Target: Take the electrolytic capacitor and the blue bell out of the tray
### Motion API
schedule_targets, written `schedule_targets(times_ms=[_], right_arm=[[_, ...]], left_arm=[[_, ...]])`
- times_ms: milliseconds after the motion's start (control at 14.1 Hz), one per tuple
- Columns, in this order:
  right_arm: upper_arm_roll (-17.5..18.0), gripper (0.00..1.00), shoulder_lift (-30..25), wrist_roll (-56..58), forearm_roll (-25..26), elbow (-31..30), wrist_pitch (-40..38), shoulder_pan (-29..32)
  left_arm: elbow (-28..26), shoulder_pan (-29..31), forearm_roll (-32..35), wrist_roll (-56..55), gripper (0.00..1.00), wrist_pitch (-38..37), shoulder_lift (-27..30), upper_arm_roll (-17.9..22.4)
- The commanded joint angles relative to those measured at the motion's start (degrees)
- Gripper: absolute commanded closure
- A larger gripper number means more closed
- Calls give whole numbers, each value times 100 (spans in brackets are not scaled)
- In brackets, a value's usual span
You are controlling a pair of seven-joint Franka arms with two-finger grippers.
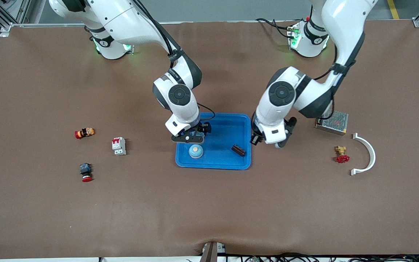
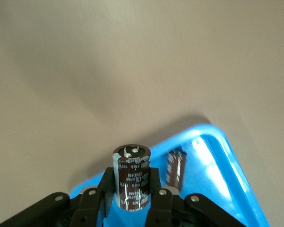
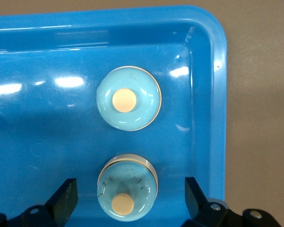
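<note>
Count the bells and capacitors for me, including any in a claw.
Bells: 2, one lying in the blue tray, one in the tray below the open right claw.
Capacitors: 2, one lying in the tray, one gripped by the left claw.
Total: 4

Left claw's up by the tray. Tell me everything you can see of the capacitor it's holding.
The capacitor is a short cylinder in a glossy dark brown sleeve with pale printing and a light stripe down its side. Its dark top face carries silvery terminals. It stands upright, clamped between the two black fingers of the left claw, which is shut on it. It hangs over the rim of the blue tray. A second, similar capacitor lies on its side in that tray, apart from it.
</note>
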State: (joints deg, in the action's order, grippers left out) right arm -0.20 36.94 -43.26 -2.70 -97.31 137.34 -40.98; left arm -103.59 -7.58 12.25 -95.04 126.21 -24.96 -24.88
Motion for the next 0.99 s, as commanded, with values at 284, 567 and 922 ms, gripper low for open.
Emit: schedule_targets(times_ms=[284,567,922], right_arm=[[-33,0,190,-51,121,-8,355,-77],[-33,0,278,-69,130,-8,416,-121],[-33,0,331,-78,121,-8,469,-147]], left_arm=[[-600,985,102,1758,100,-369,580,-52],[-890,1750,102,2972,100,-369,572,-61],[-1216,2462,111,3992,100,165,309,-44]])
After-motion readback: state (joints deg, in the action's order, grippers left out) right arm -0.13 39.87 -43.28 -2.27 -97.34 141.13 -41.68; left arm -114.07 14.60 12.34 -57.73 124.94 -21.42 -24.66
